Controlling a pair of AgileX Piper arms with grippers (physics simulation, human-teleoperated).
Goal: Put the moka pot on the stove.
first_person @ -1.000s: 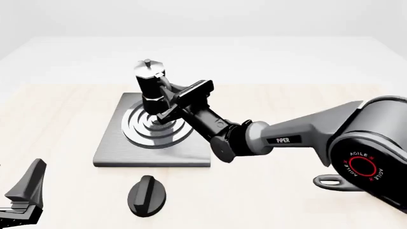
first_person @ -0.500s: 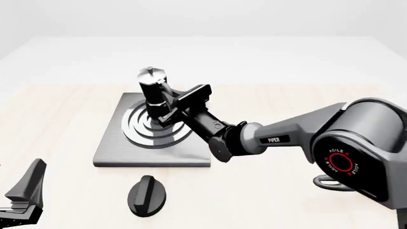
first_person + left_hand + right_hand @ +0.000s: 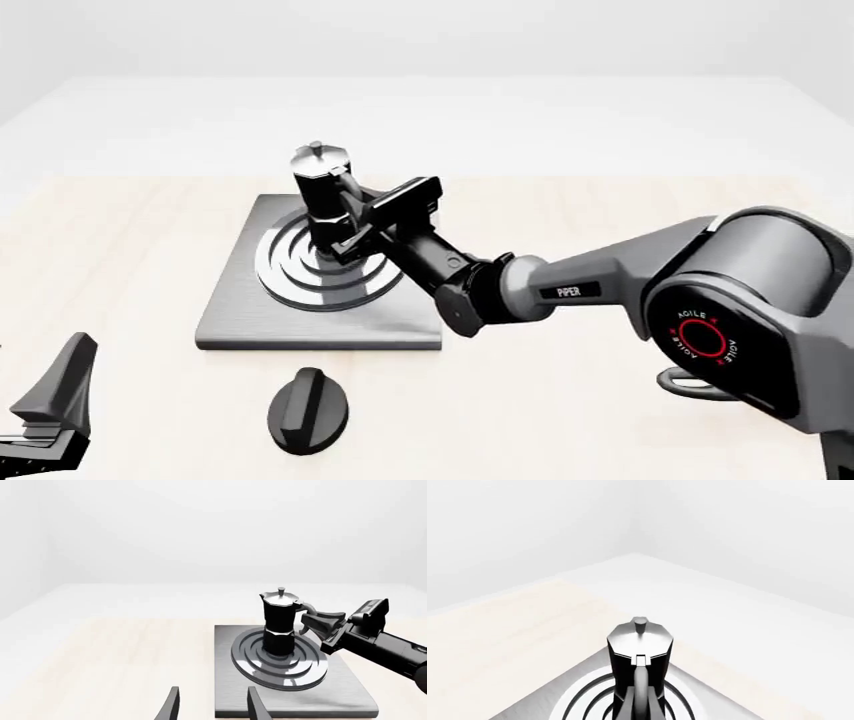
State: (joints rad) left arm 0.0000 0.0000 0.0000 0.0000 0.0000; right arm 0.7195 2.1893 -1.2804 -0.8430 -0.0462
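The black moka pot point(image 3: 322, 192) with its silver lid stands upright on the shiny rings in the middle of the grey stove point(image 3: 248, 318). My right gripper point(image 3: 350, 229) reaches in from the right and is shut on the pot's side handle. From the left wrist view, the moka pot point(image 3: 278, 623) rests at the centre of the rings of the stove point(image 3: 350, 696), with the right gripper point(image 3: 320, 622) at its handle. The right wrist view looks along the handle at the moka pot point(image 3: 639, 664). My left gripper point(image 3: 213, 709) is open and empty, low at the near left point(image 3: 56, 398).
A separate black oval knob point(image 3: 307, 409) lies on the wooden table just in front of the stove's near edge. The right arm's base point(image 3: 747, 330) fills the near right.
The moka pot has come down and a little to the right onto the rings, with the right gripper following it. The left gripper has stayed still.
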